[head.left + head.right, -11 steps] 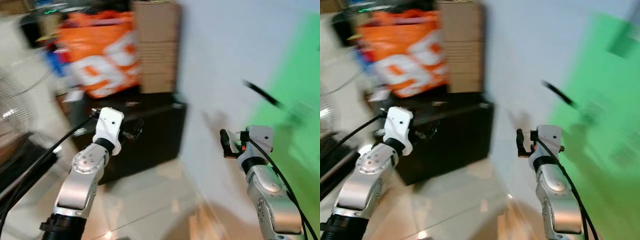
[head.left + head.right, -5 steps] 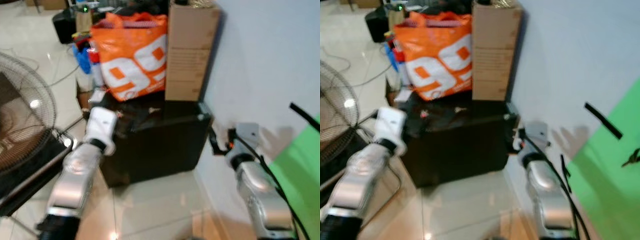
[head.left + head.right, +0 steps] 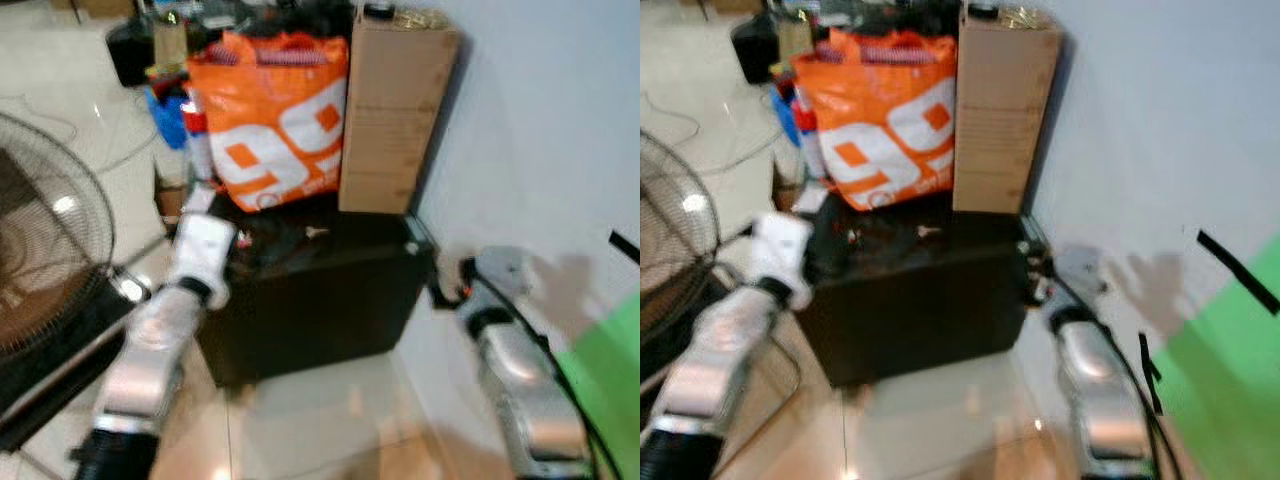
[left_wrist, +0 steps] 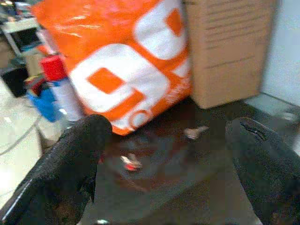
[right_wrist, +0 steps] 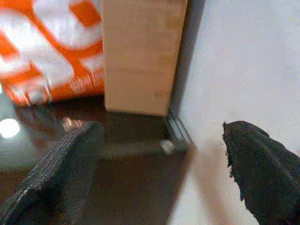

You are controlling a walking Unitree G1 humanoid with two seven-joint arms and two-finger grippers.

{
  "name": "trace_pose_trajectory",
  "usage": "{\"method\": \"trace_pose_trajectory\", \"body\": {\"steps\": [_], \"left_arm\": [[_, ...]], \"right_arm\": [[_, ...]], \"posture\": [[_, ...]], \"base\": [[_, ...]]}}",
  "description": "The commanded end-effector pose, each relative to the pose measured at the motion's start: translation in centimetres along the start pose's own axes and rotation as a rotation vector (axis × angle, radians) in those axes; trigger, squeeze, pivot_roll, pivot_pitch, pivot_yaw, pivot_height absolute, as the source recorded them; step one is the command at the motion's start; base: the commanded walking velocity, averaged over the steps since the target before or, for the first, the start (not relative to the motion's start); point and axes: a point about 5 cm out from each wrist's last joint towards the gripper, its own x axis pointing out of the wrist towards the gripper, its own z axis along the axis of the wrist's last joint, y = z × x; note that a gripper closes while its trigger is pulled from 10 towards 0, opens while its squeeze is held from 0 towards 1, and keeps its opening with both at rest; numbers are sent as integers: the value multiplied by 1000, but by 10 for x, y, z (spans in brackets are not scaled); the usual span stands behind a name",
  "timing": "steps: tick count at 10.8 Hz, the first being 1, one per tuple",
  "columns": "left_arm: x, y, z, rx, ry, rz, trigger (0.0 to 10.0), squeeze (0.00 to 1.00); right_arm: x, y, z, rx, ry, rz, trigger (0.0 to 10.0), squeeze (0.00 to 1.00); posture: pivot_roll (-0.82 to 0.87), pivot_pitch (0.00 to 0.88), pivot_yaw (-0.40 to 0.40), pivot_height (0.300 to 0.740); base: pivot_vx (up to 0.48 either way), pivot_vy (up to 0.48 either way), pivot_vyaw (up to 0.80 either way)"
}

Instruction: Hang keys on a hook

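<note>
**Black cabinet top carries the keys; both grippers spread and empty in front of it**

Black and glossy, the low cabinet [image 3: 320, 300] stands against the pale wall [image 3: 1140, 130], with an orange bag [image 3: 275, 125] and a tall cardboard box [image 3: 1002, 110] at its back. The left gripper [image 4: 168, 154] is raised at the cabinet's near left corner, its two fingers [image 4: 70, 168] released and wide apart, nothing between them. Ahead of those fingers, on the dark top and short of the bag, lie small bits that look like the keys [image 4: 194, 133]: a pale metallic piece, and nearer the left finger a reddish-white tag [image 4: 131, 162]. They are blurred, so which piece is which cannot be told.

The right gripper [image 5: 164, 154] sits by the cabinet's right corner next to the wall, its fingers [image 5: 61, 173] likewise spread and holding nothing; the box and the cabinet edge lie beyond them.

The step in hand looks like the approach to the pick-up: nothing is grasped yet. The next move would call for carrying the left fingers forward and down so the keys fall between them, then closing. A flat key on a slick top may slide away from the fingers. A green panel [image 3: 1230, 390] lies off to the right; no hook can be made out
</note>
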Motion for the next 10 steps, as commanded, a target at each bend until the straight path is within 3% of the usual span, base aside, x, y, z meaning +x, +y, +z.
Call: {"method": "trace_pose_trajectory", "body": {"steps": [1, 5, 7, 8, 10], "left_arm": [[4, -7, 6, 3, -25, -16, 10000, 0], [7, -4, 8, 9, -51, -5, 10000, 0], [8, -4, 9, 7, -49, -14, 10000, 0], [9, -5, 9, 3, -50, -27, 10000, 0], [10, -6, 9, 12, -39, -56, 10000, 0]], "right_arm": [[-1, -13, 4, 0, -38, -41, 10000, 1000], [0, -18, 5, -27, -25, -74, 10000, 1000], [0, -23, 4, 13, 19, -129, 10000, 1000], [1, -23, 7, 45, -9, -107, 10000, 1000], [1, -16, 8, -47, -44, -29, 10000, 1000]], "posture": [[-60, 0, -12, 740], [-69, 0, 0, 740], [-70, 0, 2, 740], [-72, 0, 5, 740], [-68, 0, 4, 740]], "base": [[300, 0, 556], [323, -60, 767], [336, 0, 800], [337, 0, 800], [330, 0, 787]]}}
